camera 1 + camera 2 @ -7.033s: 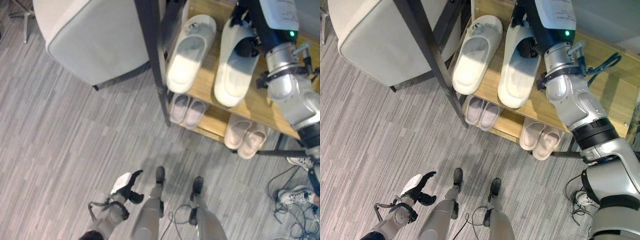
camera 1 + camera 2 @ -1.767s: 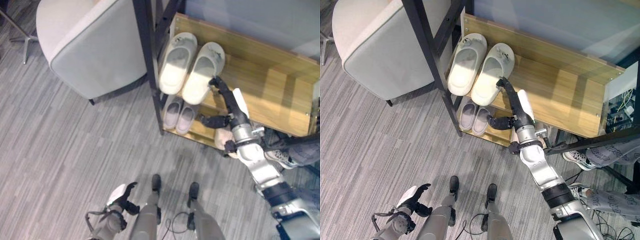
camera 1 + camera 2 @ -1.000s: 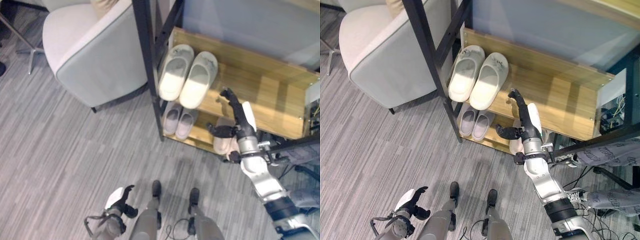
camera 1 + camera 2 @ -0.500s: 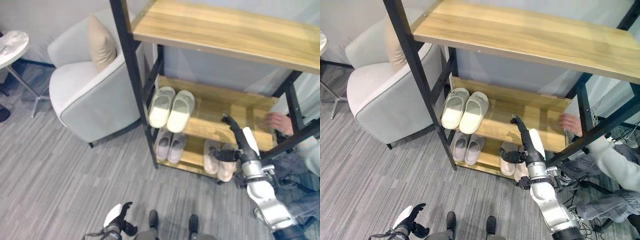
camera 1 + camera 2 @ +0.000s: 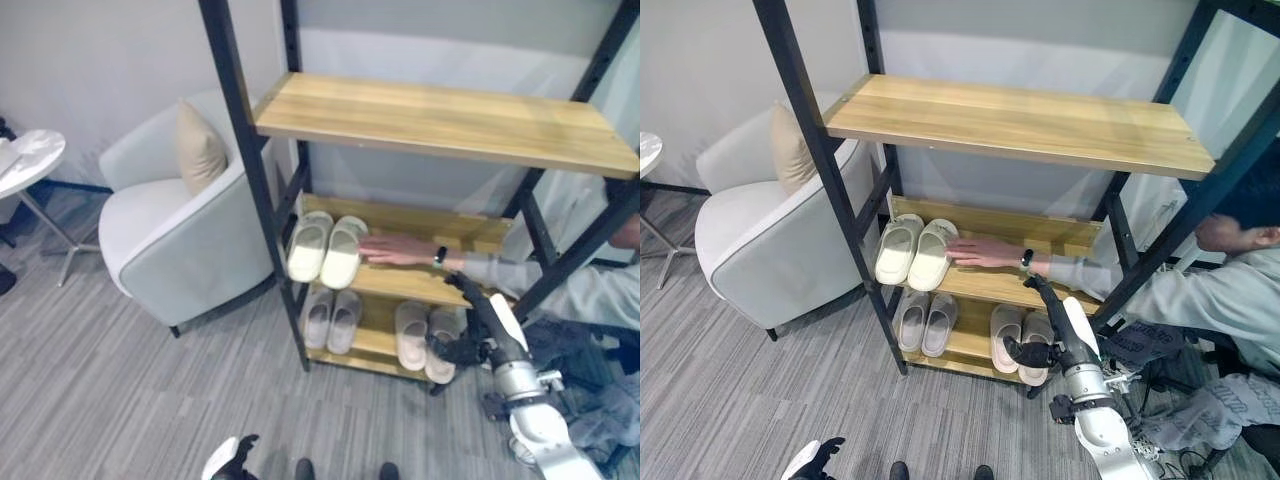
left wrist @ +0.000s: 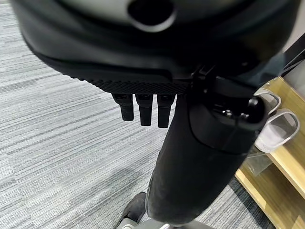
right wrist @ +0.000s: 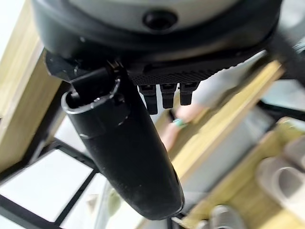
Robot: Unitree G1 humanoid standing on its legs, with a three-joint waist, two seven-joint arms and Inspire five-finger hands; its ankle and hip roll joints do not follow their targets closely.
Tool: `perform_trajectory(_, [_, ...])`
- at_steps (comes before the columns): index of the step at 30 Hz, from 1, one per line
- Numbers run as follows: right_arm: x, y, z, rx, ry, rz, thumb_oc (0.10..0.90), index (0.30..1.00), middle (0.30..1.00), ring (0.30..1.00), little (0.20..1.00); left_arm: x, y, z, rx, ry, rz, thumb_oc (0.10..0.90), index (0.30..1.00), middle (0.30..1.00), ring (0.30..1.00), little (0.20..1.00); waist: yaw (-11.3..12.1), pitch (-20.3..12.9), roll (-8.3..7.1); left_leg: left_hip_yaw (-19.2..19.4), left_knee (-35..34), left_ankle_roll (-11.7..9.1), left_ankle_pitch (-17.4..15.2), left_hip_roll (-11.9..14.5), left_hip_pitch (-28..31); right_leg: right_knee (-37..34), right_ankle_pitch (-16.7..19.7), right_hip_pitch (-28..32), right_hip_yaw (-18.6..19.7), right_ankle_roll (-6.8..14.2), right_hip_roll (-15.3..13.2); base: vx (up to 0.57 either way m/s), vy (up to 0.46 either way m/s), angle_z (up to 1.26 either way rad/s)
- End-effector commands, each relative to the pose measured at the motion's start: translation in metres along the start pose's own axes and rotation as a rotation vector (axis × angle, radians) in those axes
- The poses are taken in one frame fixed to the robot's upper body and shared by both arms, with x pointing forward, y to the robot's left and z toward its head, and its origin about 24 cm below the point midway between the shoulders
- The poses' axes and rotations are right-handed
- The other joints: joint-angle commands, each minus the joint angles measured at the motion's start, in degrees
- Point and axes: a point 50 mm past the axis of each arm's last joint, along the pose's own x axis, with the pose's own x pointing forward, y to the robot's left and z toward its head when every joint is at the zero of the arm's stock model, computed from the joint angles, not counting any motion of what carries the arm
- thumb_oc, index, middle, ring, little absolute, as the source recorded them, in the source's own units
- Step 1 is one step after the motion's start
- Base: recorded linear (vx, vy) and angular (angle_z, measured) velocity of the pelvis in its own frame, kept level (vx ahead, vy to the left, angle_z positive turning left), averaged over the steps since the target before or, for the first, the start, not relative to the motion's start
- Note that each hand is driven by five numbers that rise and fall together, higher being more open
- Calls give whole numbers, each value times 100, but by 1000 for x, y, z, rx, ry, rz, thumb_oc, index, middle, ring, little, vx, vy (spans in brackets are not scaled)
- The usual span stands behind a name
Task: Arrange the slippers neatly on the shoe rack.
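I see my right hand with fingers spread, empty, before the shoe rack, a person's hand touching the cream slippers; left hand relaxed.

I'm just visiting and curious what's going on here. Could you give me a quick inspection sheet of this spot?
Surface: shoe rack, wooden shelves in a black frame; top shelf bare.
Job's things: cream slippers paired side by side on the middle shelf.
Clutter: two more pairs on the bottom shelf.
Hands: right hand open, in front of the rack; left hand low, relaxed open.
Person: a person's hand touches the cream pair.
Cables: some on the floor by the person's legs.
Surroundings: armchair with a cushion, grey floor.
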Motion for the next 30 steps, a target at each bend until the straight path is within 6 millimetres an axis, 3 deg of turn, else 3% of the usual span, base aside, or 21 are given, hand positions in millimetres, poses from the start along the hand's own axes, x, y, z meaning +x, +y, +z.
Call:
perform_trajectory(1, [22, -31, 36, 27, -222, -154, 800, 900, 900, 900, 900, 7, 5, 5, -20, 6, 3, 800, 900, 900, 900, 900, 44, -110, -3, -24, -9, -43, -906, -38, 465, 285, -536, -95, 77, 158, 51, -37, -17, -4])
perform_trajectory(6, [18, -26, 32, 40, -203, -107, 800, 900, 900, 900, 900, 2, -6, -8, -53, 74, -30, 800, 900, 900, 900, 900, 23, -98, 36, -19, -9, -33, -906, -43, 511, 284, -529, -84, 110, 144, 58, -14, -5, -2])
perform_trajectory(10, [9, -19, 18, -90, -136, -64, 800, 900, 900, 900, 900, -2, -10, -18, -106, 125, -33, 800, 900, 900, 900, 900, 15, -92, 57, -34, -9, -30, -915, -45, 551, 298, -557, -50, 104, 122, 67, -2, -5, -3])
perform_trajectory(15, [3, -16, 9, -47, -85, -77, 800, 900, 900, 900, 900, -7, -16, -27, -143, 174, -39, 800, 900, 900, 900, 900, 4, -87, 69, -67, -9, -25, -902, -50, 572, 307, -573, -18, 89, 108, 66, 0, 0, 0])
perform_trajectory(25, [23, -27, 33, -148, -208, -118, 800, 900, 900, 900, 900, -1, -13, -16, -121, 136, -43, 800, 900, 900, 900, 900, 65, 1, 32, -63, -9, -46, -825, -67, 378, 251, -470, -153, 6, 134, 56, -2, -1, 3])
perform_trajectory(30, [39, -39, 32, -210, -196, -187, 800, 900, 900, 900, 900, 0, -11, -11, -106, 114, -45, 800, 900, 900, 900, 900, 151, 24, 23, -116, -9, -31, -819, -72, 338, 240, -456, -182, 19, 141, 43, 33, -9, 1])
